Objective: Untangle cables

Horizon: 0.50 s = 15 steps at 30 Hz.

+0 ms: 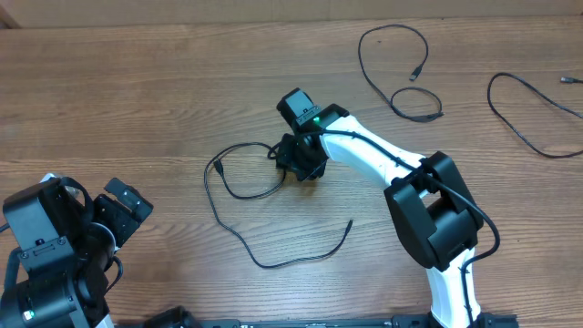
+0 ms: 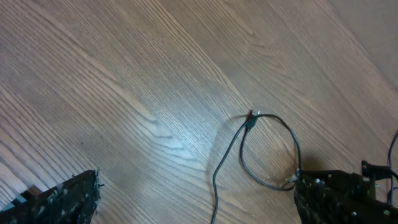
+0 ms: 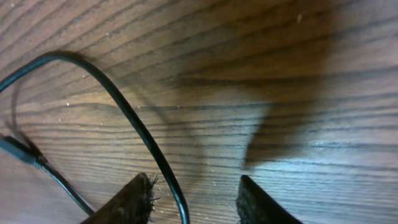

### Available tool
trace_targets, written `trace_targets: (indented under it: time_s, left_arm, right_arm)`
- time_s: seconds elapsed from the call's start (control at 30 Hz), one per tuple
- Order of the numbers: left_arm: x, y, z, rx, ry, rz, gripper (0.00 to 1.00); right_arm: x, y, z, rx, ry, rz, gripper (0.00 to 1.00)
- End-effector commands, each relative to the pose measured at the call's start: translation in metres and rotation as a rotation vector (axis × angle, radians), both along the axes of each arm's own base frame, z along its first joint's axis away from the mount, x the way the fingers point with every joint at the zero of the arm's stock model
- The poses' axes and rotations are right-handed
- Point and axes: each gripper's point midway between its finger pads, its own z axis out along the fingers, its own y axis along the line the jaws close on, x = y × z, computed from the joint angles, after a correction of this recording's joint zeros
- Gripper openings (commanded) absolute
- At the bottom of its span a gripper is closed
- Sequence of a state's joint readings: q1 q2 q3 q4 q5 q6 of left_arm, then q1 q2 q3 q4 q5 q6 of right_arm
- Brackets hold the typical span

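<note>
Right gripper [image 3: 194,196] is down on the brown wooden table [image 1: 137,91], fingers spread either side of the middle thin black cable [image 1: 264,265], apparently not pinching it. A looped thin black cable [image 1: 393,102] and a third black cable [image 1: 492,100] lie far right. Left gripper [image 2: 196,190], near left, gapes wide.

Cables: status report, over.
Left gripper open, parked clear. Right gripper down on centre cable, jaws apart astride it, not clamped. Top cable and right-edge cable lie apart. Nothing in the way.
</note>
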<state>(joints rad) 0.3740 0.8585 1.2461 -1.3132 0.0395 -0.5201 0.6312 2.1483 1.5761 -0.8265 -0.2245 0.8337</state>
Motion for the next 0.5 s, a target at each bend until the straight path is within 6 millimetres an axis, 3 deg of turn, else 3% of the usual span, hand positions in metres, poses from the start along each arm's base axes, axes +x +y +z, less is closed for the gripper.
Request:
trace_targets:
  time_s: [0.0,0.13,0.27,0.33,0.43,0.47]
  left_arm:
    - [-0.001,0.004,0.004,0.026,-0.004,0.003,0.99]
    - [-0.003,0.003,0.003,0.022,0.005,0.003,1.0]
    - [-0.008,0.001,-0.002,0.012,0.033,0.003,1.0]
    - [-0.011,0.0,-0.003,0.007,0.044,0.003,1.0]
    - [-0.011,0.0,-0.003,0.007,0.044,0.003,0.99]
    - [-0.011,0.0,-0.003,0.008,0.043,0.003,0.99]
  right_arm:
    - [-0.008,0.01,-0.005,-0.01,-0.012,0.036,0.41]
    - [-0.012,0.029,-0.005,-0.004,-0.071,0.118,0.4]
    - [-0.012,0.029,-0.014,-0.062,-0.107,0.125,0.41]
    - [-0.012,0.027,-0.021,-0.082,-0.102,0.125,0.29]
    - [-0.01,0.017,-0.028,-0.128,-0.102,0.118,0.04]
    - [-0.009,0.013,-0.029,-0.143,-0.106,0.126,0.04]
